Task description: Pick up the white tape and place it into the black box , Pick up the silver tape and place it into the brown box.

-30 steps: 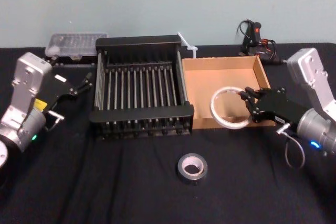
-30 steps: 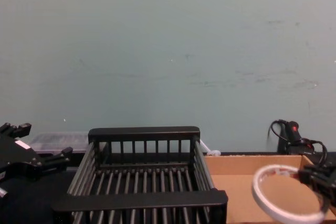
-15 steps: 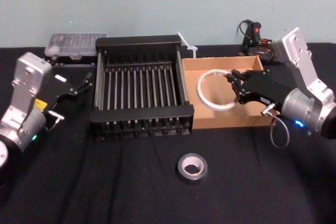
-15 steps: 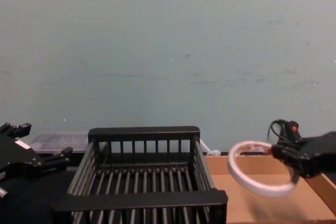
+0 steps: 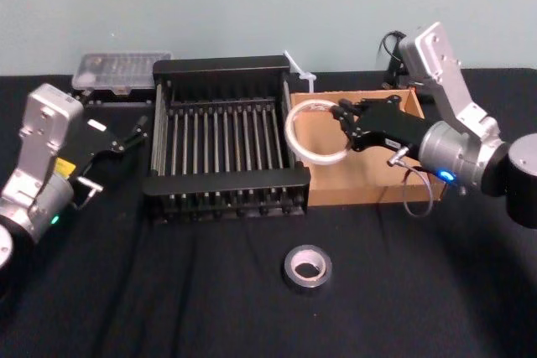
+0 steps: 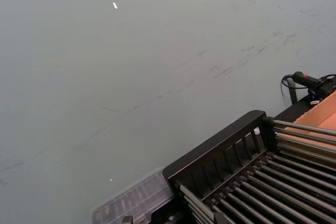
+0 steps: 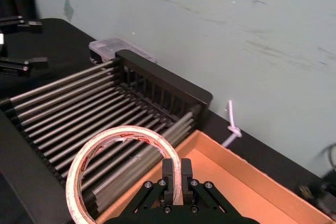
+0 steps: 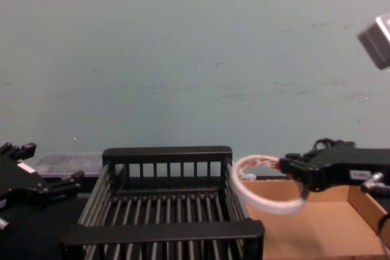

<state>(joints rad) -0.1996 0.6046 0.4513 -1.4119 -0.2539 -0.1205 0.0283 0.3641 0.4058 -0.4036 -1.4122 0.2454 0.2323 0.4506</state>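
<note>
My right gripper (image 5: pixel 342 126) is shut on the white tape (image 5: pixel 315 160), a thin ring with red marks inside. It holds the ring in the air over the brown box's (image 5: pixel 369 191) left end, by the black box's (image 5: pixel 226 182) right rim. From the right wrist, the white tape (image 7: pixel 121 132) hangs ahead of the gripper (image 7: pixel 176 167), above the black box's slats (image 7: pixel 79 114). The chest view has the white tape (image 8: pixel 262 202) just right of the black box (image 8: pixel 164 231). On the cloth in front lies the silver tape (image 5: pixel 307 267). My left gripper (image 5: pixel 122 157) stands open, parked left of the black box.
A clear plastic case (image 5: pixel 120 69) sits behind the black box at the back left. A white zip tie (image 5: pixel 300 73) and a black tool with cables (image 5: pixel 407 60) lie behind the boxes. Black cloth covers the table.
My right gripper has carried the white tape up and to the left, from the brown box's front right part to its left end beside the black box. The left arm has not moved.
</note>
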